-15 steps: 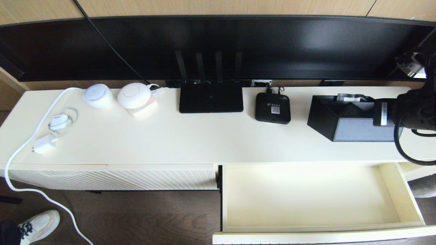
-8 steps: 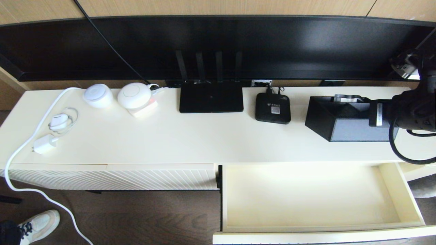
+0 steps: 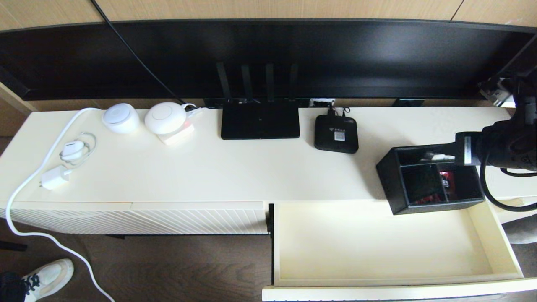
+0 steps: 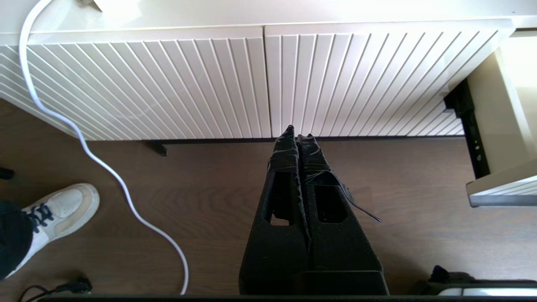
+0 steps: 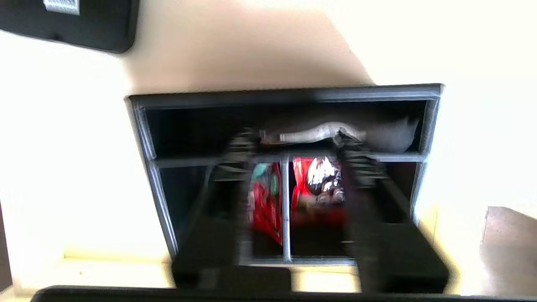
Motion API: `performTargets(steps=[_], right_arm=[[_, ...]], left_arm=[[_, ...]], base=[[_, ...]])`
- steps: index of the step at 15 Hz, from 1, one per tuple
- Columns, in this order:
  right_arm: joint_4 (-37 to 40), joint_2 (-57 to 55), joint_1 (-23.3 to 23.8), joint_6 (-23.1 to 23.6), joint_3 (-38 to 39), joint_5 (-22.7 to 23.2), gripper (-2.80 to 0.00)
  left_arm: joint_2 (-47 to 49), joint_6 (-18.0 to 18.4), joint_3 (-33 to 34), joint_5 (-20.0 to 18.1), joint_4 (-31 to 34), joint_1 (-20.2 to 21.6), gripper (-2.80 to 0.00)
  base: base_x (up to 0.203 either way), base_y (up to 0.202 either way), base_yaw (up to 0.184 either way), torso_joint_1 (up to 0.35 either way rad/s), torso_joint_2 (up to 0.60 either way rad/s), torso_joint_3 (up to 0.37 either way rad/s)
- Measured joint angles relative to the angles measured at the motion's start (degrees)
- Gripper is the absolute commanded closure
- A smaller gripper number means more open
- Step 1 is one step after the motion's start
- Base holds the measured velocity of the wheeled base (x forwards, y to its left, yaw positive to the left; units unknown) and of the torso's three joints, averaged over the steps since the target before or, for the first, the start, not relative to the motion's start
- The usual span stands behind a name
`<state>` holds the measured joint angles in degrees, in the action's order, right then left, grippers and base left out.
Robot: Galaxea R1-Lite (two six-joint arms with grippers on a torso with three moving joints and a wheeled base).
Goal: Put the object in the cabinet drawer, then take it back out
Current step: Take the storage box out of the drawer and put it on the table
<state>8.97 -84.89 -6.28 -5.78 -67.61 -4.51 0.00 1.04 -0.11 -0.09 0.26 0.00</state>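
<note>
The black organizer box [image 3: 423,184] rests level on the cabinet top, jutting over its front edge, its front part above the back right corner of the open cream drawer [image 3: 377,251]. My right gripper [image 3: 451,157] reaches in from the right and is open at the box. In the right wrist view, blurred by motion, the right gripper [image 5: 293,144] has its fingers apart, their tips at the long compartment, either side of the middle divider and the red and white packets [image 5: 319,180]. A grey item [image 5: 319,132] lies in the long compartment. My left gripper [image 4: 298,133] hangs shut and empty over the floor.
On the cabinet top stand a flat black router [image 3: 260,119], a small black set-top box [image 3: 336,133], two white round devices [image 3: 165,117] and a white charger with cable [image 3: 54,177]. A dark TV [image 3: 268,54] runs along the back. A shoe [image 3: 48,277] is on the floor at left.
The box was tilted at the back of the cabinet top; it has swung level and come forward with my right gripper to the drawer's back edge. The left arm has not moved.
</note>
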Motion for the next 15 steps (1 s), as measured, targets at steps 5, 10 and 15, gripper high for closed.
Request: performTargets(steps=[5, 10, 15], right_arm=[[-0.54, -0.13, 0.65, 0.19, -1.57, -0.11, -2.8], [0.54, 1.93, 2.17, 4.67, 3.67, 1.07, -2.8], [1.57, 1.98, 0.89, 5.16, 7.91, 3.27, 0.0]], left_arm=[[0.0, 0.01, 0.0, -0.01, -0.02, 0.0, 0.0], [0.0, 0.01, 0.0, 0.01, 0.01, 0.0, 0.0], [0.0, 0.01, 0.0, -0.01, 0.01, 0.0, 0.0]], base=[[0.0, 0.0, 0.0, 0.0, 0.0, 0.0], [0.0, 0.0, 0.0, 0.0, 0.0, 0.0], [0.0, 0.0, 0.0, 0.0, 0.0, 0.0]])
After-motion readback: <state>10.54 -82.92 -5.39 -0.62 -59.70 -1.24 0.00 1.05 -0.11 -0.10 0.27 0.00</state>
